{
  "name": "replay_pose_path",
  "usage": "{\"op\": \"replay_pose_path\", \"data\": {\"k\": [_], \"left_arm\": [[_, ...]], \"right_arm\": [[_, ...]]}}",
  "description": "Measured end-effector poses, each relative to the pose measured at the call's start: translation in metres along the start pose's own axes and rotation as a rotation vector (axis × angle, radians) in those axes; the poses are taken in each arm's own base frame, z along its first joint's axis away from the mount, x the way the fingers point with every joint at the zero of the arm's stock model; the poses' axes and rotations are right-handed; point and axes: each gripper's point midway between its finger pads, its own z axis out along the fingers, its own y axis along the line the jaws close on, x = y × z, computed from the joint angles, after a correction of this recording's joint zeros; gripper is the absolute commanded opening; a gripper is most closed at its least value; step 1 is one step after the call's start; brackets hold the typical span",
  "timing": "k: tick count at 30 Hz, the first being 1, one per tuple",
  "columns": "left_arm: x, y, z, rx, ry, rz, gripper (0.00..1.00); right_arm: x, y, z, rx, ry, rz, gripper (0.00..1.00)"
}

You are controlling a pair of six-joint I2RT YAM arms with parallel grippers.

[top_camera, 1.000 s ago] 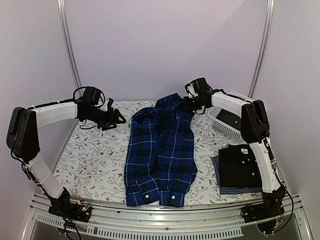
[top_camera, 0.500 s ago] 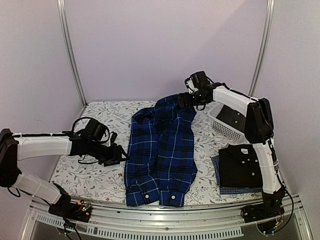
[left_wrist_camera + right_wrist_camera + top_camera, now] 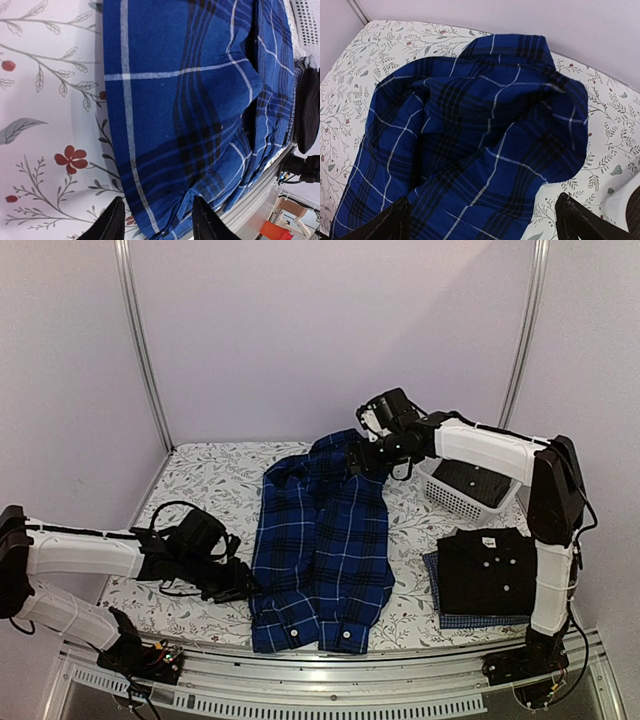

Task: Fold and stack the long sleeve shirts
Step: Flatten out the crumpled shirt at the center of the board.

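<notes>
The dark blue plaid shirt lies lengthwise in the middle of the table, its sides folded in and both cuffs at the near edge. My left gripper is low at the shirt's near left edge. In the left wrist view that gripper is open, its fingers astride the shirt's hem. My right gripper hovers over the bunched collar end. In the right wrist view it is wide open above the plaid cloth. A folded black shirt rests on a folded fine blue check shirt at the near right.
A white lattice basket with dark cloth inside stands at the right, behind the folded stack. The floral tablecloth covers the table, and the metal front rail runs just past the shirt's cuffs.
My left arm has swung from the back left down to the shirt's near left edge, its jaws narrowing. My right gripper has opened wide and shifted slightly left over the collar.
</notes>
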Motion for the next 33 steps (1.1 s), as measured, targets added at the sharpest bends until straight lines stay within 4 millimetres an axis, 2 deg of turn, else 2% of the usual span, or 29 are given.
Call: {"op": "replay_pose_path", "data": {"k": [5,9,13,16,24,26,30,33], "left_arm": [[0.007,-0.004,0.003,0.007,0.01,-0.005,0.35],[0.009,-0.003,0.007,0.003,0.013,-0.013,0.27],[0.01,0.002,0.01,-0.017,0.016,-0.026,0.33],[0.011,0.005,0.01,-0.035,0.009,-0.035,0.34],[0.015,0.013,0.008,-0.052,0.003,-0.052,0.31],[0.02,0.015,0.009,-0.057,0.017,-0.052,0.27],[0.025,0.011,0.011,-0.046,0.033,-0.046,0.06],[0.028,0.008,0.012,-0.039,0.038,-0.045,0.0]], "right_arm": [[0.055,0.024,0.002,-0.026,0.092,-0.026,0.99],[0.098,0.033,0.001,-0.032,0.168,-0.036,0.99],[0.123,0.033,-0.002,-0.028,0.207,-0.026,0.99],[0.135,0.029,-0.007,-0.022,0.222,-0.012,0.99],[0.143,0.03,-0.017,-0.031,0.211,0.017,0.99],[0.148,0.031,-0.016,-0.031,0.218,0.02,0.99],[0.16,0.029,-0.015,-0.025,0.239,0.027,0.99],[0.165,0.028,-0.014,-0.023,0.245,0.031,0.99]]}}
